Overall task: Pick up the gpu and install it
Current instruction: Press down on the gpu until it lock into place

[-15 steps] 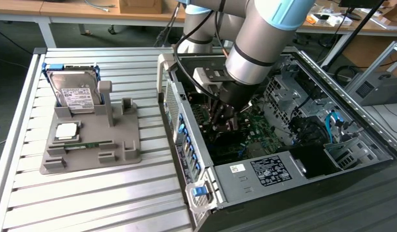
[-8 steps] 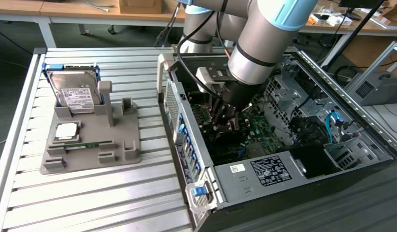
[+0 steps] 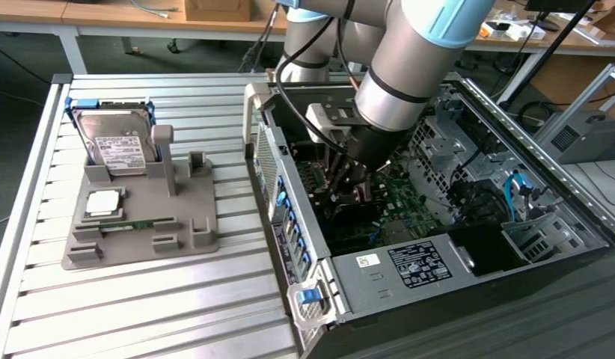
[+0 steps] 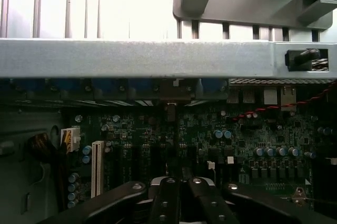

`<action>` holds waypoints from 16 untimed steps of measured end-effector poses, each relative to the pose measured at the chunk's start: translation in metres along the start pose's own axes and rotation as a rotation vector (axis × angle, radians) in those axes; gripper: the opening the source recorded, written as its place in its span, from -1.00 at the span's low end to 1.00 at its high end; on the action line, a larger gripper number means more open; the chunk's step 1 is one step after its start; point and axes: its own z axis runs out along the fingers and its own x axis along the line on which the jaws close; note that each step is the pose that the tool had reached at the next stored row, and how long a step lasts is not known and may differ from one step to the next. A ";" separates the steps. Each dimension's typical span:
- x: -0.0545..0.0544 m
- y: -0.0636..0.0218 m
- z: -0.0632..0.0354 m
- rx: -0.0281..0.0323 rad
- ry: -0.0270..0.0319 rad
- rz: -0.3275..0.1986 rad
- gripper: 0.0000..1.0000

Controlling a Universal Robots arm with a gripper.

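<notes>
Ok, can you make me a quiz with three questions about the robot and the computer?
1. Where is the robot's hand?
A. On the hard drive
B. Inside the computer case
C. On the floor

2. What colour is the stand holding the hard drive?
A. Grey
B. Red
C. Yellow

3. How is the computer case?
A. Closed with a panel
B. Covered by a cloth
C. Open, with its inside showing

Answers:
1. B: the hand reaches down into the computer case, over the green board.
2. A: the stand under the hard drive is plain grey.
3. C: the board and the cables inside can be seen from above.
</notes>
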 end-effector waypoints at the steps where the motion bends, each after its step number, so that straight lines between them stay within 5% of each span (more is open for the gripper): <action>1: 0.000 -0.0001 -0.0018 0.0024 -0.0019 -0.001 -0.79; 7: 0.000 -0.0039 -0.0148 0.0014 0.0008 -0.002 -0.79; 16: 0.000 -0.0461 -0.0196 -0.0170 0.0008 -0.002 -0.79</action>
